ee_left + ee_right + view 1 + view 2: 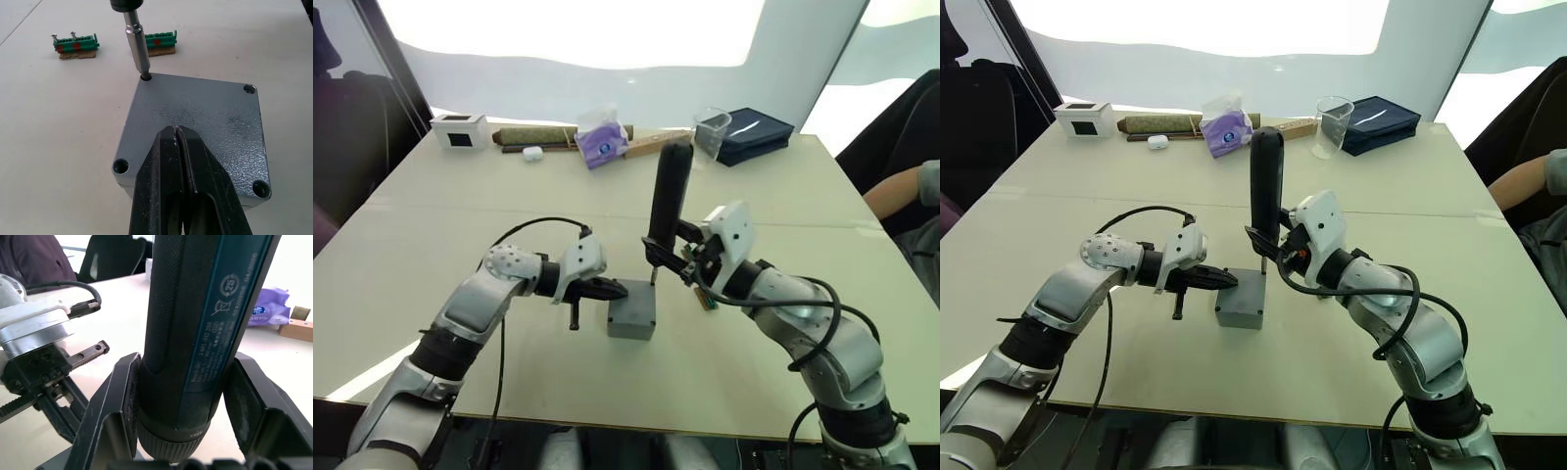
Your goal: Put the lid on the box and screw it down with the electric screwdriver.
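Note:
The grey lid (195, 105) lies flat on the grey box (631, 323), near the table's front and between my two arms. My left gripper (177, 131) is shut, and its tips rest on top of the lid near its middle. The black electric screwdriver (670, 196) stands upright with my right gripper (183, 401) shut around its body. Its metal bit (136, 44) sits in one corner hole of the lid. The other three corner holes look open.
Two green strips (76, 43) (159, 39) lie on the table to the right of the box. Along the far edge are a white box with a black window (458, 130), a purple tissue pack (602, 140), a glass (712, 130) and a dark blue case (754, 132). A person's arm (901, 191) is at the right.

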Robot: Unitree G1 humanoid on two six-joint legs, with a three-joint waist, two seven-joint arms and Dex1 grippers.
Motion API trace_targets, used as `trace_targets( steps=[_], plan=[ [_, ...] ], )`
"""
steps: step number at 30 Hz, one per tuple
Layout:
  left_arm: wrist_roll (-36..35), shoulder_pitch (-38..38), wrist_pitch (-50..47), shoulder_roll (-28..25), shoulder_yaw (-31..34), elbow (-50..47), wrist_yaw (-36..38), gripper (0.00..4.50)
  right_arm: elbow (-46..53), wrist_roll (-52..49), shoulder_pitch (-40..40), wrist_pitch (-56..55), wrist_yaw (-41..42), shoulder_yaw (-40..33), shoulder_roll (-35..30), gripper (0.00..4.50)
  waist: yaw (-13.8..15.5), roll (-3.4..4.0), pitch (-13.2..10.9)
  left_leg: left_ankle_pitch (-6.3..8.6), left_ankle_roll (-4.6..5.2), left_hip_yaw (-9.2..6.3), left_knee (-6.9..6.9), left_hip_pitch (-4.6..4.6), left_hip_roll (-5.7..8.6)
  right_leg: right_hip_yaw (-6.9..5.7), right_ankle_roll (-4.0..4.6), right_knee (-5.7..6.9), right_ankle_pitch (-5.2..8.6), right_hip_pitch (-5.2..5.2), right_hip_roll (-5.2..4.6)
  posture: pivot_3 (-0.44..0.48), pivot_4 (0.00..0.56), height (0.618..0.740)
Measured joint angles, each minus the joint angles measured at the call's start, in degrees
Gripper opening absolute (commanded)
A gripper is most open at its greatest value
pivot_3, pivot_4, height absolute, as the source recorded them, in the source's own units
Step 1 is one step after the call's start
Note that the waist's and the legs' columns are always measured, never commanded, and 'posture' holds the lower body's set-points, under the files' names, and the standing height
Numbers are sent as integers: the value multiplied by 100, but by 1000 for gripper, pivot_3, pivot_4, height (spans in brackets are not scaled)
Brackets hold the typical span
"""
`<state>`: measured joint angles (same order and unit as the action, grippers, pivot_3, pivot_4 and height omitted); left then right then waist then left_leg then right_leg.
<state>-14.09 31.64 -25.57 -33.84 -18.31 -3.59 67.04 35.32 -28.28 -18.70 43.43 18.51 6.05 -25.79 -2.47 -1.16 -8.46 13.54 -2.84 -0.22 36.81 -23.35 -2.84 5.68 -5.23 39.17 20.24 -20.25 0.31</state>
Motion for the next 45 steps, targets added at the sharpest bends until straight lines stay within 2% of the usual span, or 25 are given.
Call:
trace_targets(
  steps=[22,25,28,33,36,39,41,45],
  plan=[
    [9,-34,-173,9,-15,-148,-9,0,75,-179,128,128,-120,-147,178,1847,-1,-32,28,2,3,-1,-56,10,-5,8,18,-32,10,1,-10,0,150,740],
    [-15,-12,-236,19,-13,-161,-8,0,185,-431,131,247,62,-332,73,1847,1,-27,24,2,3,-1,-62,4,-5,7,10,-42,5,-3,-10,0,150,740],
    [-112,15,-360,32,27,-161,-2,0,164,-1026,-164,764,146,-842,-74,1847,-1,-17,2,2,3,0,-64,-4,-5,6,7,-49,3,-12,-10,0,150,740],
    [-616,105,-995,313,384,-46,-103,0,-616,-2734,-1554,2027,-310,-2270,-690,1847,13,39,-140,-2,-1,4,-57,-42,0,1,2,-48,-1,-46,-15,0,150,740],
    [-926,338,-1414,625,758,115,-468,0,-1246,-4079,-2315,2921,-583,-2946,-1532,1847,50,36,-151,-3,-1,-10,-55,-130,-2,-16,1,-43,-2,-128,-10,0,150,740],
    [-974,489,-1302,813,993,-40,-816,0,-1748,-4390,-2287,3658,-751,-2967,-2199,1847,67,39,-150,3,10,-7,-68,-159,-2,-12,4,-69,0,-148,-9,0,150,740],
    [-1278,526,-1464,627,1040,-238,-536,0,-2148,-4375,-1959,4275,-774,-2915,-2760,1847,122,41,-149,-2,2,2,-65,-214,-4,-10,4,-65,0,-210,-10,0,150,740],
    [-1393,567,-1555,153,929,-406,-48,0,-2973,-4320,-1294,4867,-877,-2786,-3193,1847,158,58,-160,-3,0,21,-60,-217,1,4,3,-52,0,-227,-13,0,150,740]
  ],
)
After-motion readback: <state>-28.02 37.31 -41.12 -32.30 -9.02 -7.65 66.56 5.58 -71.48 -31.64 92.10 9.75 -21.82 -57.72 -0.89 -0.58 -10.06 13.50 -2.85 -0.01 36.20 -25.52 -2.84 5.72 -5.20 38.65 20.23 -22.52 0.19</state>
